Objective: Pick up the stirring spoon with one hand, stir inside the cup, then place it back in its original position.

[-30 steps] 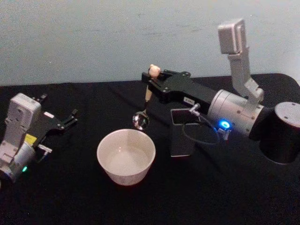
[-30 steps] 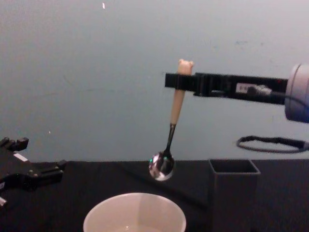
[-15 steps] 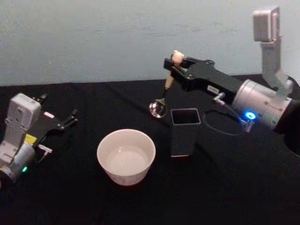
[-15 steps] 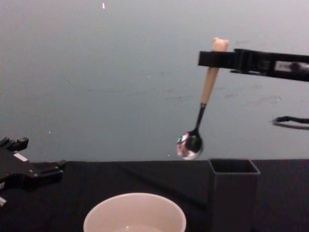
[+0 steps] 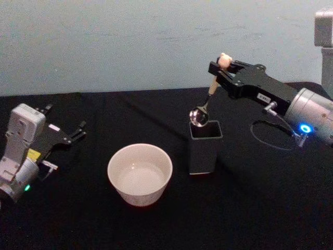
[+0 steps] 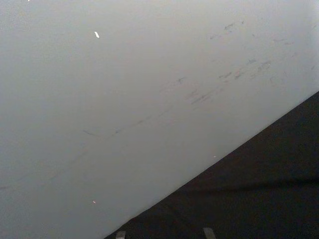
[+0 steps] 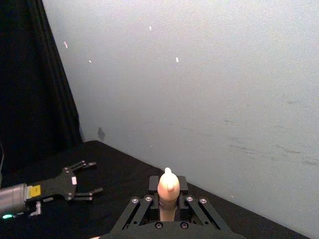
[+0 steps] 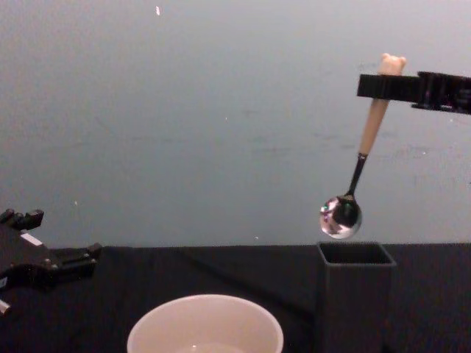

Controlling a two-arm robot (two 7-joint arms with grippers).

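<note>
1 spoon (image 8: 366, 140), pinched in the right fingers (image 8: 377, 86). 1 cup (image 5: 139, 195), below and well apart from those fingers. 1 dark square holder (image 5: 203, 153), under the spoon. 2 sets of fingers counting the left fingers (image 8: 73, 256), spread. 1 desk (image 5: 250, 208).

Bear-topped spoon (image 8: 367, 136) hangs tilted in right hand (image 5: 219, 67); cream cup (image 5: 136, 194) stands apart

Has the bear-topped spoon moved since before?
Yes. The cream-handled metal spoon, in the right gripper, moved right: from over the off-white round cup to over the dark grey square holder.
</note>
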